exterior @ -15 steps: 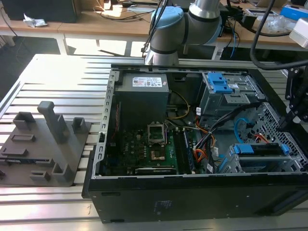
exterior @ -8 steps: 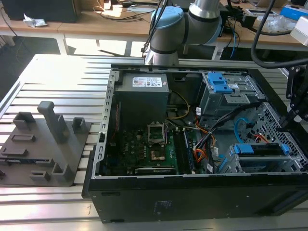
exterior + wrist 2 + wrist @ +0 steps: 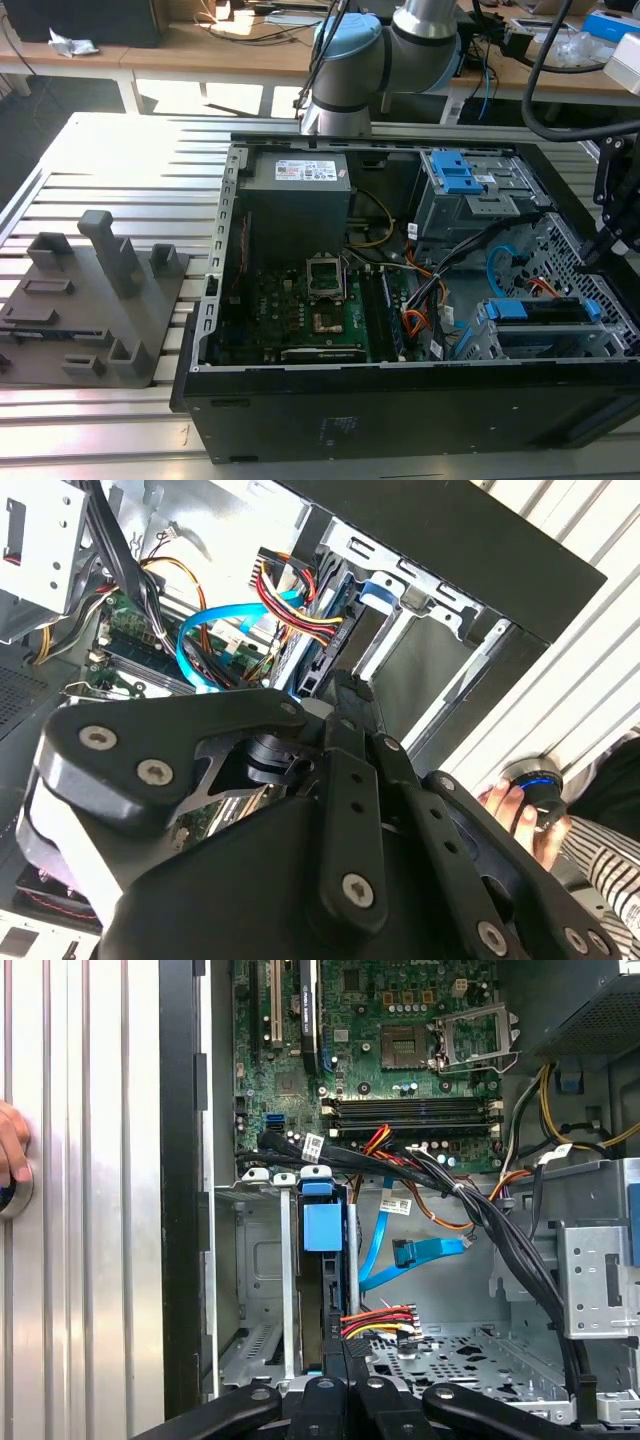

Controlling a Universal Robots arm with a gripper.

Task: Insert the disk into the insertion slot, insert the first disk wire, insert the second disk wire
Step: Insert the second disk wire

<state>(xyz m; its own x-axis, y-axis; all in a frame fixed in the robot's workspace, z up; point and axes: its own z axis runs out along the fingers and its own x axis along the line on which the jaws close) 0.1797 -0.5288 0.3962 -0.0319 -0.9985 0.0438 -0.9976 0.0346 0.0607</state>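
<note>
The arm's black gripper [image 3: 348, 695] had its fingers pressed together, pinching nothing visible, above the boxy grey perforated drive cage [image 3: 255, 1290]. The black disk in its bright blue bracket [image 3: 320, 1225] sat edge-on inside that cage, long axis running towards the fingertips. The orange-red wire bunch [image 3: 378, 1318] reached the disk's near end. The slim light-blue cable [image 3: 375, 1230] looped just beside the cage, apparently loose.

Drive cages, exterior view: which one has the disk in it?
The insertion slot at the exterior view's lower right: the disk, blue-bracketed, sits in it. The other cage, higher in that view, bears a blue latch.
</note>
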